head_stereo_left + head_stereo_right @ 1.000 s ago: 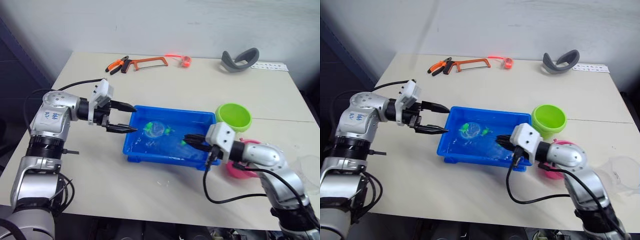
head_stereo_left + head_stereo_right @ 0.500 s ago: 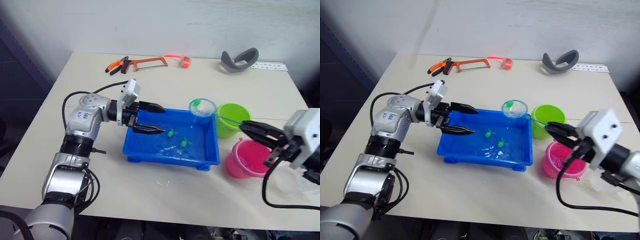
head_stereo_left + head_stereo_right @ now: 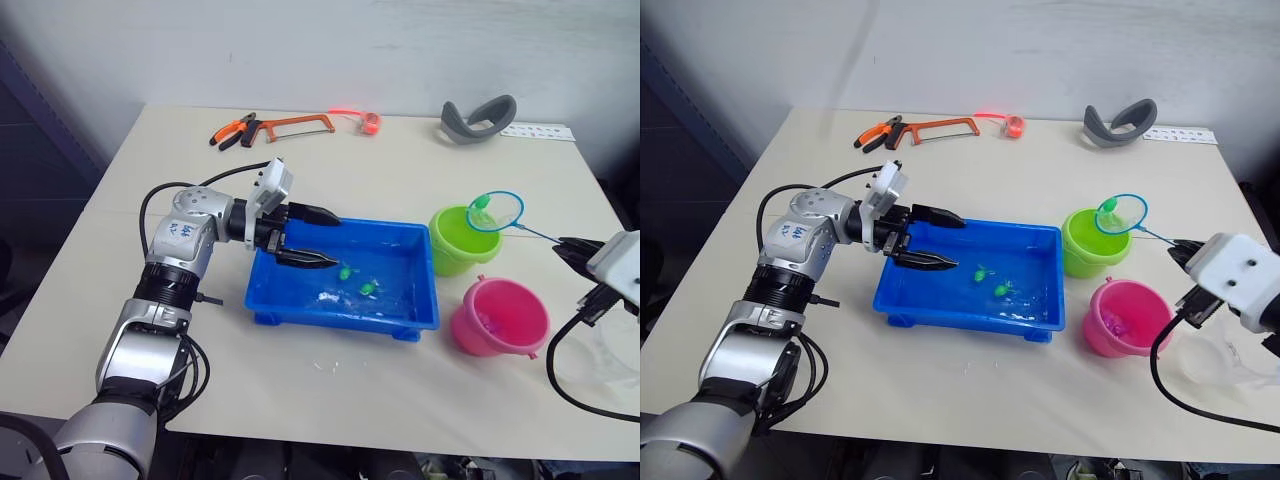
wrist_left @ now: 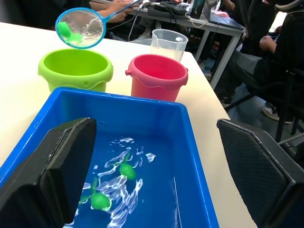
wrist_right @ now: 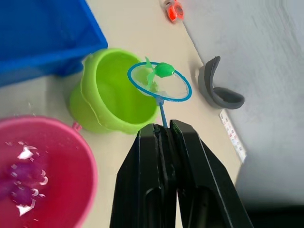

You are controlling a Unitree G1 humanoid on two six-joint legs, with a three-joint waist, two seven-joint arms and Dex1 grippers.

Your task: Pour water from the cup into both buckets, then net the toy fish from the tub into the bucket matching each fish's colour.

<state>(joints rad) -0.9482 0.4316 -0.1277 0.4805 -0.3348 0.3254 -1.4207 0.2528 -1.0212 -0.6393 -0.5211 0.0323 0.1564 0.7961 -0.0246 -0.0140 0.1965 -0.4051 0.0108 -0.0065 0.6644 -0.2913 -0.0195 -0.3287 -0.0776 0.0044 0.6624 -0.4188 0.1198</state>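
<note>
Glossy blue plastic tub (image 3: pixel 412 318), shiny lime bucket (image 3: pixel 455 245) by the right claw (image 5: pixel 164 130), fine see-through mesh net (image 5: pixel 161 83).

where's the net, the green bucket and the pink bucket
net (image 3: pixel 495 211): left eye view, on the mesh inside the hoop.
green bucket (image 3: pixel 452 252): left eye view, on its outer wall under the rim.
pink bucket (image 3: pixel 472 332): left eye view, on its outer wall facing the tub.

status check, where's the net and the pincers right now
Right pincer shut on blue-rimmed net, green fish inside, over lime green bucket. Left pincer open over blue tub. Nothing blocking.
</note>
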